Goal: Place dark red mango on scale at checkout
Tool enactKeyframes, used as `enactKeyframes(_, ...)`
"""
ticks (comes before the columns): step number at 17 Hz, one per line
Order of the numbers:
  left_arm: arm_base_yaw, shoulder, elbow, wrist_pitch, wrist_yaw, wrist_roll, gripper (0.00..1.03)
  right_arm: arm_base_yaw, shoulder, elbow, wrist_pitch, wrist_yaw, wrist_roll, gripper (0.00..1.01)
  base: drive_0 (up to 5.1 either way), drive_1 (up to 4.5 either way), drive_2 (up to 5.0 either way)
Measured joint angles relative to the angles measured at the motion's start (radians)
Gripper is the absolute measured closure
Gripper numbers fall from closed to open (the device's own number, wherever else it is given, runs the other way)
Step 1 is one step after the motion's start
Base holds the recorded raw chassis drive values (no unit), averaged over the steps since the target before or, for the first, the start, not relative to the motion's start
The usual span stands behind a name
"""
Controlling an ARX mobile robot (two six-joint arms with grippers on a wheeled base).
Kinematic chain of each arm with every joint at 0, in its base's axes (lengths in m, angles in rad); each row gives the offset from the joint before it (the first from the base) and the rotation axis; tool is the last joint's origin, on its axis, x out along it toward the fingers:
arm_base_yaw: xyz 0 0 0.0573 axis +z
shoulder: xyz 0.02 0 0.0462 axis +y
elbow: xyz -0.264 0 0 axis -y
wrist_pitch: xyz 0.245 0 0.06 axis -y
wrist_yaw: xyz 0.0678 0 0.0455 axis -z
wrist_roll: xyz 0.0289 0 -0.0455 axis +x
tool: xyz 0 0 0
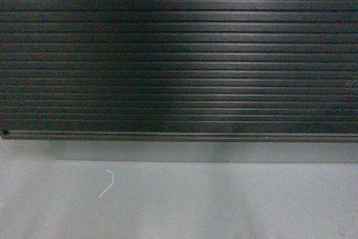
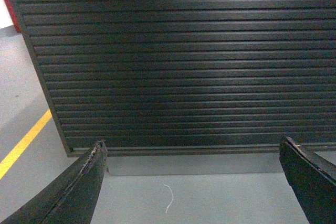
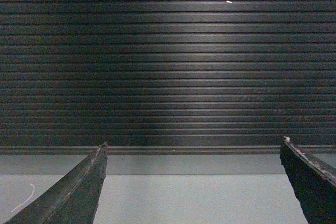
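Head view: the checkout (image 1: 179, 54) fills the upper two thirds, its dark front panel ribbed in horizontal bands with a dull sheen down the middle. A thin ledge closes the panel at the bottom, with a small dark screw or cap at its left end. Under it runs the grey plinth (image 1: 201, 151), set back a little from the left. The floor (image 1: 224, 205) is smooth pale grey. A thin white curl, perhaps a thread or a scratch (image 1: 107, 183), lies on it left of centre. Neither arm appears here. The mango and the scale appear in none of the three views; only the counter's front shows.

Left wrist view: the left gripper (image 2: 202, 182) points at the same ribbed panel, its two dark fingers wide apart at the lower corners, nothing between them. The panel's left edge shows, slanting, with pale floor beyond it, a yellow line (image 2: 25, 142) painted across that floor, and a bit of something red (image 2: 12, 11) at the top left. The white curl lies between the fingers, just in front of the plinth.

Right wrist view: the right gripper (image 3: 202, 182) is likewise spread, empty, aimed square at the panel. A small white fleck (image 3: 229, 2) sits high on the ribs. The curl shows at the lower left edge.
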Motion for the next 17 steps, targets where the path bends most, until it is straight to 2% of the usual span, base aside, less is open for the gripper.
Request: enactKeyframes(17, 0.0, 0.0, 0.0, -0.001, 0.0, 0.0, 0.05, 0.0, 0.0, 0.0, -0.001, 0.0, 0.0, 0.03, 0.0, 2.7, -2.7)
